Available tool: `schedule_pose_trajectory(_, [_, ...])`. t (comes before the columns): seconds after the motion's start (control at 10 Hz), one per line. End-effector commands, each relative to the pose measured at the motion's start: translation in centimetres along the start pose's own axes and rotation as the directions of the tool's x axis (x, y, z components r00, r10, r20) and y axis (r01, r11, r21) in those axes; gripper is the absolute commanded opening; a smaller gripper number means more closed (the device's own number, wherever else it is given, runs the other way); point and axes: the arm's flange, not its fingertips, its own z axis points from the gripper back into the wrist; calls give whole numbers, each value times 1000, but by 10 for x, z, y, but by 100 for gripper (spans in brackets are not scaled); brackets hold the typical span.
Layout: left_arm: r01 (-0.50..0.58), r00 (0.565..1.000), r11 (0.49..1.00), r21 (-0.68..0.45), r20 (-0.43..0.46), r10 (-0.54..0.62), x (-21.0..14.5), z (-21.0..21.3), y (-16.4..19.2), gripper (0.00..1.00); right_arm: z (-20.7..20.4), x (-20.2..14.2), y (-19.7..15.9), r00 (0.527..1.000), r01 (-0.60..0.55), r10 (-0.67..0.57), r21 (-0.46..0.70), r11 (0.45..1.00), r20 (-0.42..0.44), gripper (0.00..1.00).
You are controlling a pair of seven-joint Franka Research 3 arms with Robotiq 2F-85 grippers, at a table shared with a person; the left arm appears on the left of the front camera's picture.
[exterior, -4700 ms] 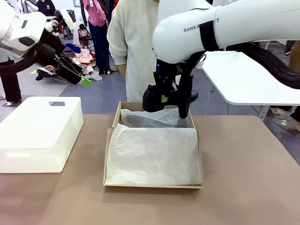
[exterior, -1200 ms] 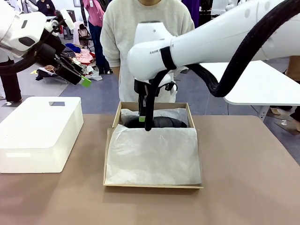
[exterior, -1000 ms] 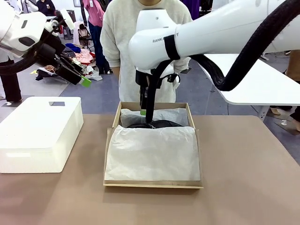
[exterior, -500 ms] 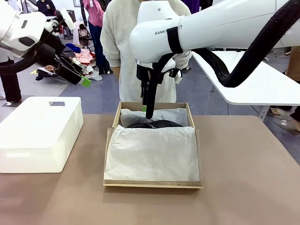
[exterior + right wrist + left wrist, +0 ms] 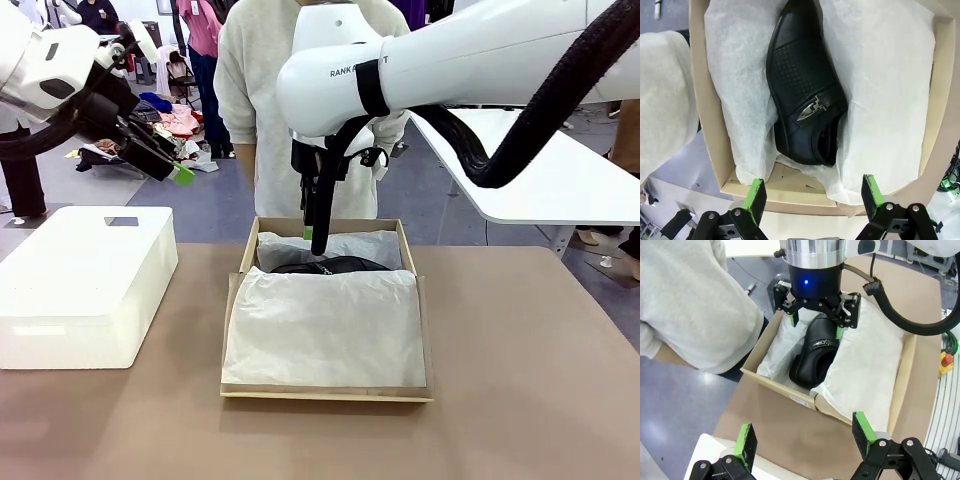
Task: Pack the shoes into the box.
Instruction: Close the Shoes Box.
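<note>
Unmoved since a second ago: right gripper point(image 5: 311, 238), jaws wide, empty; beneath it, shoe point(image 5: 805, 100) in box point(image 5: 245, 250), tan table point(image 5: 520, 350); beyond, perhaps clothes point(image 5: 180, 125) on floor.

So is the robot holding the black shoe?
No, the right gripper hangs with open jaws above the shoe, which lies in the box.

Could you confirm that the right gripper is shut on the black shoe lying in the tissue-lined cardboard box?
Not quite: the right gripper hangs open above the black shoe, gripping nothing. The shoe does lie in the tissue-lined cardboard box. The right wrist view shows the green pads spread wide, clear of it.
</note>
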Motion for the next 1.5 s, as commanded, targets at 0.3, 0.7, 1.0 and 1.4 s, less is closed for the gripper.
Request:
schedule_pose_trajectory(0.3, [9,1000,1000,-15,14,-9,-1,0,2,100,36,54,-6,967,-233,225,54,971,116,100])
schedule_pose_trajectory(0.7, [9,1000,1000,-15,14,-9,-1,0,2,100,70,136,-21,770,-618,609,-13,786,191,100])
schedule_pose_trajectory(1.0, [9,1000,1000,-15,14,-9,-1,0,2,100,70,196,-23,452,-879,870,-68,472,196,100])
schedule_pose_trajectory(1.4, [9,1000,1000,-15,14,-9,-1,0,2,100,66,239,-16,416,-907,905,-34,420,93,100])
